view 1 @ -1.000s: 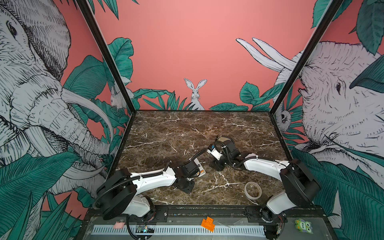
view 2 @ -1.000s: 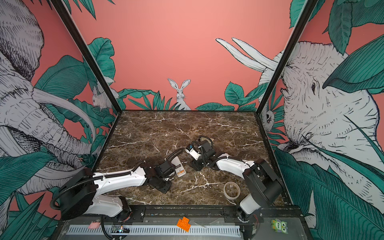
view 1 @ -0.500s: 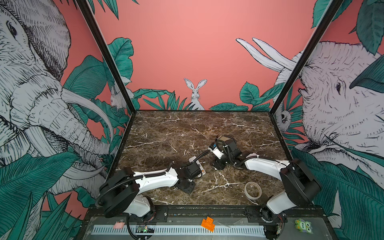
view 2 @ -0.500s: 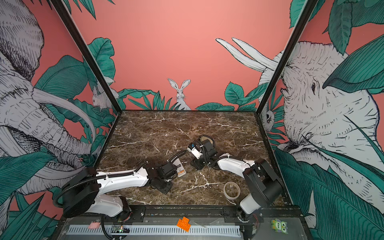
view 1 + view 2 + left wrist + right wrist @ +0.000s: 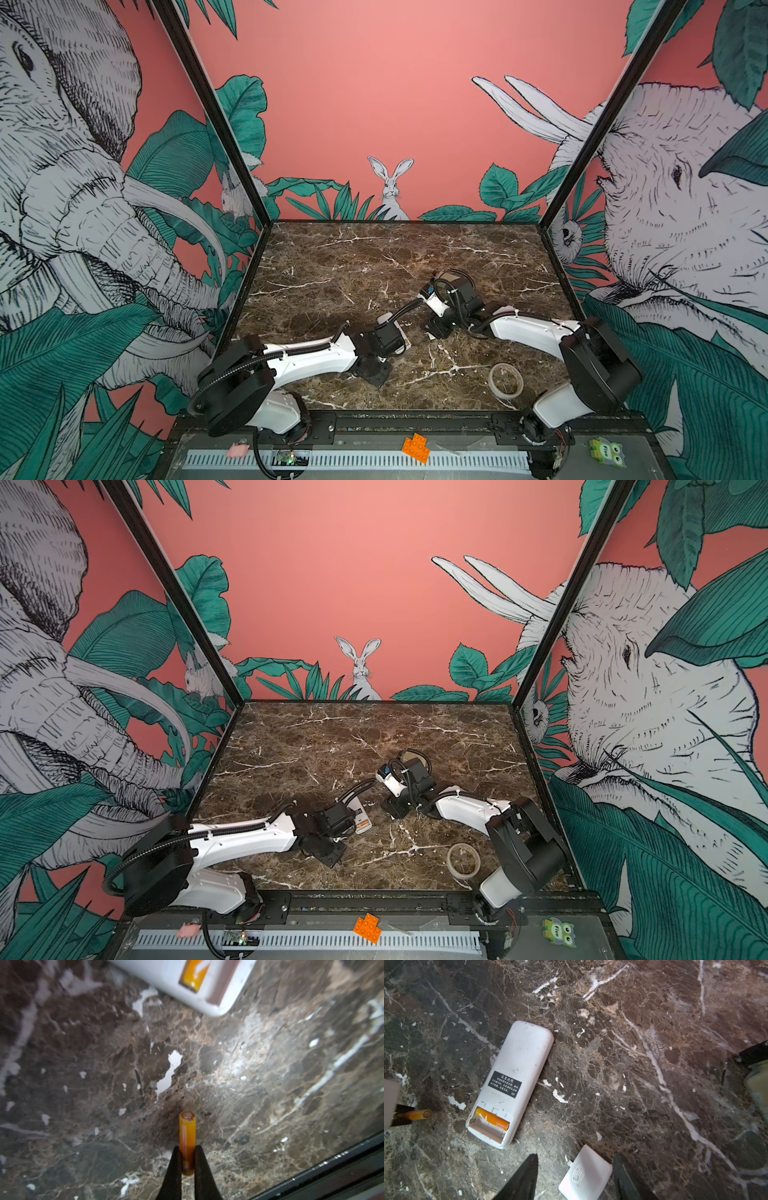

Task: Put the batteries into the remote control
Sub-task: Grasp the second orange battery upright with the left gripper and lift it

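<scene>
My left gripper is clamped on a battery, held lengthwise along the fingers. The remote lies just ahead, its empty slot at an angle to the battery. My right gripper stands open, gripping nothing.

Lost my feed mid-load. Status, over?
Left gripper shut on loose battery. Right gripper open, astride the cover. Remote control back-up: seated battery in, other slot empty. Nothing between loose battery and remote control.

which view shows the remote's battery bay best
Right wrist view: the remote lies back up, bay open, one battery seated, one slot bare. Left wrist: a blurred corner; in both top views an arm hides most.
</scene>
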{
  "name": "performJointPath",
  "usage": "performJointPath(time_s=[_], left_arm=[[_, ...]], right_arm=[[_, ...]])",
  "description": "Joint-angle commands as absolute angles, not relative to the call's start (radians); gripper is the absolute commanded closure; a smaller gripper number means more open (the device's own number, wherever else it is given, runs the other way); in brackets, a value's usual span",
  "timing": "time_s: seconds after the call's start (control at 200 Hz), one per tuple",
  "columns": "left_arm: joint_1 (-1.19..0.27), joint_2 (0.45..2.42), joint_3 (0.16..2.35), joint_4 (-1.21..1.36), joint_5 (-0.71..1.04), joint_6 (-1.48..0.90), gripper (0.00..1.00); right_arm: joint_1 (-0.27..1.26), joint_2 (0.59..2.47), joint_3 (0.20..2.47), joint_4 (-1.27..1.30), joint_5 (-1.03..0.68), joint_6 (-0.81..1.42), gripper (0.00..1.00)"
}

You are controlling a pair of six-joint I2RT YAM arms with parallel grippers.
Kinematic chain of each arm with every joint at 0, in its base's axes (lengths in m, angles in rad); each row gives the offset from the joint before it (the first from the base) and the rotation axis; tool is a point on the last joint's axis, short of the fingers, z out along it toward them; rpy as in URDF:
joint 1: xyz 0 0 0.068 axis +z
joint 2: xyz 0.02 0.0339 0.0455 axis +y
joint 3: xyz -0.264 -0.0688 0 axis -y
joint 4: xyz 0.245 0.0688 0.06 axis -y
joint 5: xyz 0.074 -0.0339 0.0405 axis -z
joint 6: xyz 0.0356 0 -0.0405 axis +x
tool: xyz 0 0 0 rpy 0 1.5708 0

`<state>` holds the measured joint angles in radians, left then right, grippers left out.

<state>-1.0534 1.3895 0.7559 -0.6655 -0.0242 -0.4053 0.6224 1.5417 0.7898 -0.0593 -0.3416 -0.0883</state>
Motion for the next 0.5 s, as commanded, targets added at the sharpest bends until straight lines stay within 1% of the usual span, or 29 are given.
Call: performJointPath(time_s=[0.0, 0.095, 0.2, 0.345, 0.495], left_arm=[[-1.058, 1.357, 0.833, -0.706, -0.071, -0.334, 1.00], [-1.057, 1.381, 0.892, -0.707, -0.088, -0.271, 1.00], [-1.047, 1.455, 0.977, -0.736, -0.096, -0.205, 1.00], [-1.034, 1.558, 1.067, -0.753, -0.087, -0.137, 1.00], [-1.011, 1.612, 1.118, -0.755, -0.051, -0.095, 1.00]], right_arm=[[0.617, 1.535, 0.773, -0.031, -0.355, -0.082, 0.43], [0.614, 1.543, 0.776, -0.034, -0.353, -0.081, 0.43], [0.611, 1.545, 0.777, -0.037, -0.350, -0.080, 0.43], [0.605, 1.552, 0.778, -0.042, -0.342, -0.080, 0.43], [0.595, 1.563, 0.783, -0.046, -0.342, -0.077, 0.43]])
